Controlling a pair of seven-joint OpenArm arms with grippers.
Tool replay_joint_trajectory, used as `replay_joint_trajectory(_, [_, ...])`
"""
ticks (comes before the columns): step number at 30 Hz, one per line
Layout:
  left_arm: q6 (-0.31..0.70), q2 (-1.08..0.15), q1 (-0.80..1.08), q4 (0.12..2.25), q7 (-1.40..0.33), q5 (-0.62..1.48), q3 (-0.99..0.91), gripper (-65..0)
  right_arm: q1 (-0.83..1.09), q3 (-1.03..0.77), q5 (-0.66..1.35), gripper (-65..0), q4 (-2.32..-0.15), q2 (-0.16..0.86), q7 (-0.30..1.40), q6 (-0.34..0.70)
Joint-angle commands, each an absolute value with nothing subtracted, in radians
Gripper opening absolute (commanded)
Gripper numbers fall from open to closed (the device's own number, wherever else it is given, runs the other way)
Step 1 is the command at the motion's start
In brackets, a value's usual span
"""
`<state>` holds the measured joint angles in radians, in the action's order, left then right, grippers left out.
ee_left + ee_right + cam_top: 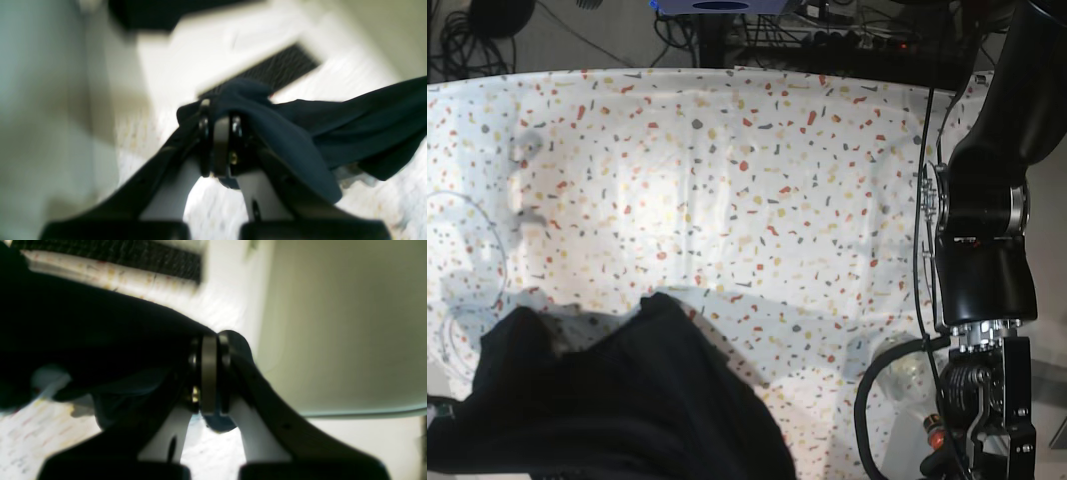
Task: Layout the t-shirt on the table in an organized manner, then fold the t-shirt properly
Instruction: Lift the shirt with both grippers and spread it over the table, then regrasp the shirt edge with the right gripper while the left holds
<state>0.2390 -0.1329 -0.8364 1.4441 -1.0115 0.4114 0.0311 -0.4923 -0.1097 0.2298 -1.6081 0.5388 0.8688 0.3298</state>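
We see the large flat table [727, 170], covered in a white cloth speckled with red, yellow and grey flecks, filling most of the base view. The plain black soft-fabric t-shirt [617, 400] is held up between the two grippers above the near edge of the table, toward the base view's left corner, its upper outline rising in two humps with a dip between them. We see the black left arm [982, 240] standing over the table's far side from the shirt, on the base view's right.

A black keyboard [267, 71] lies on the table in the left wrist view, blurred.

In that view the left gripper [220, 120] has its jaws pressed together on a fold of the t-shirt, which drapes away above the tablecloth. In the right wrist view the right gripper [210, 370] is likewise clamped on the t-shirt, the dark cloth spreading away from it above the table.
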Motion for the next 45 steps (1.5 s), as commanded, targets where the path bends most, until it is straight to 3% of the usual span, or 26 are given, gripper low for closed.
replay_joint_trajectory(1, [0.237, -0.131, -0.875, 1.454, -0.997, 0.404, 0.021, -65.0, -0.524, -0.117, 0.229, -65.0, -1.632, 0.572, 0.862, 0.325])
replay_joint_trajectory(6, [0.239, -0.143, -0.797, 1.563, -1.0, 0.41, 0.019, -65.0, -0.392, -0.262, 0.231, -65.0, -1.801, 0.582, 0.929, 0.331])
replay_joint_trajectory(11, [0.242, -0.245, -0.446, 1.782, -1.052, 0.41, 0.019, -65.0, -0.035, -0.423, 0.231, -65.0, -1.96, 0.464, 0.944, 0.331])
replay_joint_trajectory(15, [0.242, -0.312, -0.145, 1.837, -1.049, 0.404, 0.019, -65.0, 0.156, -0.461, 0.229, -65.0, -1.888, 0.314, 0.874, 0.331])
replay_joint_trajectory(19, [0.242, -0.323, 0.099, 1.768, -0.975, 0.355, 0.019, -65.0, 0.236, -0.46, 0.229, -65.0, -1.713, 0.237, 0.727, 0.326])
replay_joint_trajectory(24, [0.242, -0.321, 0.254, 1.696, -0.828, 0.243, 0.019, -65.0, 0.232, -0.515, 0.237, -65.0, -1.659, 0.189, 0.874, 0.337])
replay_joint_trajectory(25, [0.239, -0.32, 0.263, 1.698, -0.828, 0.236, 0.019, -65.0, 0.232, -0.535, 0.237, -59.9, -1.681, 0.18, 0.889, 0.358])
replay_joint_trajectory(28, [0.239, -0.314, 0.278, 1.699, -0.828, 0.232, 0.021, -65.0, 0.254, -0.604, 0.237, -36.5, -1.793, 0.124, 0.931, 0.493])
replay_joint_trajectory(29, [0.239, -0.314, 0.28, 1.695, -0.826, 0.226, 0.019, -65.0, 0.257, -0.642, 0.237, -31.8, -1.842, 0.091, 0.944, 0.538])
replay_joint_trajectory(34, [0.239, -0.315, 0.282, 1.69, -0.825, 0.226, 0.019, -65.0, 0.206, -0.685, 0.228, -30.3, -1.943, 0.03, 0.928, 0.576])
replay_joint_trajectory(38, [0.239, -0.317, 0.282, 1.684, -0.825, 0.226, 0.019, -65.0, 0.054, -0.522, 0.203, -30.2, -1.87, 0.111, 0.931, 0.506])
replay_joint_trajectory(41, [0.239, -0.314, 0.28, 1.685, -0.825, 0.226, 0.019, -65.0, -0.148, -0.321, 0.193, -29.9, -1.62, 0.209, 0.915, 0.466])
replay_joint_trajectory(45, [0.237, -0.314, 0.282, 1.685, -0.825, 0.226, 0.019, -65.0, -0.44, -0.2, 0.151, -30.0, -1.09, 0.24, 0.737, 0.44])
